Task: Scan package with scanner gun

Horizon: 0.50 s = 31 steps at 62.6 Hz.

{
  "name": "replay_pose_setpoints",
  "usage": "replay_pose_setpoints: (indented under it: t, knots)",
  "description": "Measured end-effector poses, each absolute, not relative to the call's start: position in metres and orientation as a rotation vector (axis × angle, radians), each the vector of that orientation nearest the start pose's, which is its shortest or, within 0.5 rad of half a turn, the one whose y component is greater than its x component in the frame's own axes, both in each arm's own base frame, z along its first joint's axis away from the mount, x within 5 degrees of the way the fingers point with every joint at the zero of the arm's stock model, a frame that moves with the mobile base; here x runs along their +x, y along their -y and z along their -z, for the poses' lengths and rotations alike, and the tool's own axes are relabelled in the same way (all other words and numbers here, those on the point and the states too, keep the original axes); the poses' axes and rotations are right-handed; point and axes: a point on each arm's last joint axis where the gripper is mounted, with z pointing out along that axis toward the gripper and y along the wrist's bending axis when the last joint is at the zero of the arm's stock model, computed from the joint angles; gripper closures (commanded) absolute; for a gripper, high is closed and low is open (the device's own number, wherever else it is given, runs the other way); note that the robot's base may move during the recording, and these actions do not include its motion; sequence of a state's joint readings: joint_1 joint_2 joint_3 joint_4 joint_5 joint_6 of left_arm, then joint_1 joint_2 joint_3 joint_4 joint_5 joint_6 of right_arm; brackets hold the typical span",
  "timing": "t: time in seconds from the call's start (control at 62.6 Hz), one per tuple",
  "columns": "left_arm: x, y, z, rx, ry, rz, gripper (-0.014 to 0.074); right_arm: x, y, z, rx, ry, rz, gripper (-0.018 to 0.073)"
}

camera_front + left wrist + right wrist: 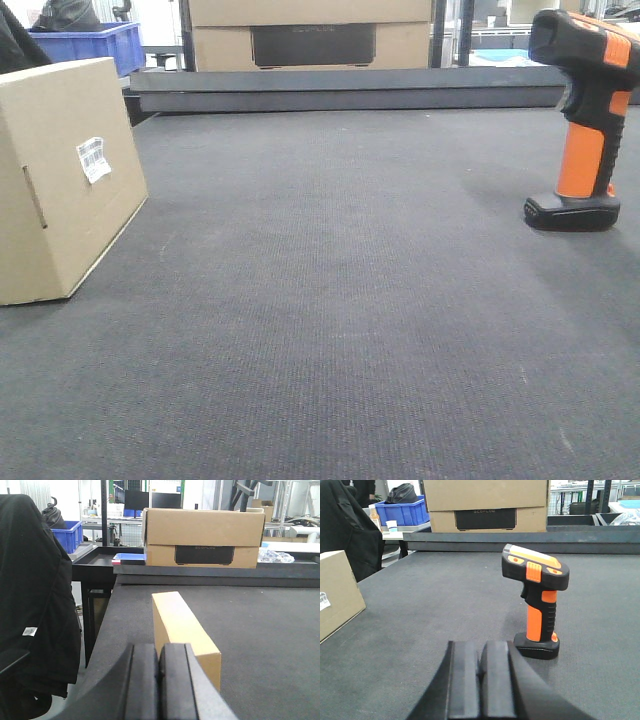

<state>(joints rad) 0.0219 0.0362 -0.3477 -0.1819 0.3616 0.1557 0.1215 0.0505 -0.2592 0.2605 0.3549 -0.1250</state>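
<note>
Both hands, left [159,672] and right [480,672], are closed and empty; only the front view shows the package [60,180] label [93,158] clearly.

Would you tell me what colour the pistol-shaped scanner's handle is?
Orange, between the black head and base of the pistol-shaped scanner gun; clearest in the right wrist view.

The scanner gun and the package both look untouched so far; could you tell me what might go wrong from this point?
1. The scanner gun stands upright on its small black base, so a nudge from the closed right gripper could topple it.
2. The package stands on a narrow edge, with the closed left gripper just in front of it; an off-centre push could tip it.
3. Its barcode label faces sideways, so the scanner may need careful aiming.
</note>
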Motion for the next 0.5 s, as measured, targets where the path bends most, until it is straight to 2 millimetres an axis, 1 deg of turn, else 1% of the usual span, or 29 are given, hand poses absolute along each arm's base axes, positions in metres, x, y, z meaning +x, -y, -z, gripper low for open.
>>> replay_pose_setpoints:
  t: [0.128,0.208,0.272,0.352,0.496]
  knots:
    - [0.033,0.005,-0.293,0.023,-1.528,0.043,0.0697,0.042,-0.013,-0.266,-0.075,-1.621,-0.250,0.0720]
    - [0.033,0.005,-0.293,0.023,-1.528,0.043,0.0697,0.041,-0.010,-0.264,-0.115,-1.609,-0.166,0.0721]
    - [0.033,0.005,-0.293,0.023,-1.528,0.043,0.0697,0.041,-0.007,-0.258,-0.112,-1.607,-0.122,0.0721]
    - [0.033,0.005,-0.293,0.023,-1.528,0.043,0.0697,0.044,-0.004,-0.249,-0.034,-1.622,-0.124,0.0721]
    - [0.032,0.005,-0.293,0.023,-1.526,0.043,0.0697,0.050,0.000,-0.224,0.046,-1.667,-0.083,0.0721]
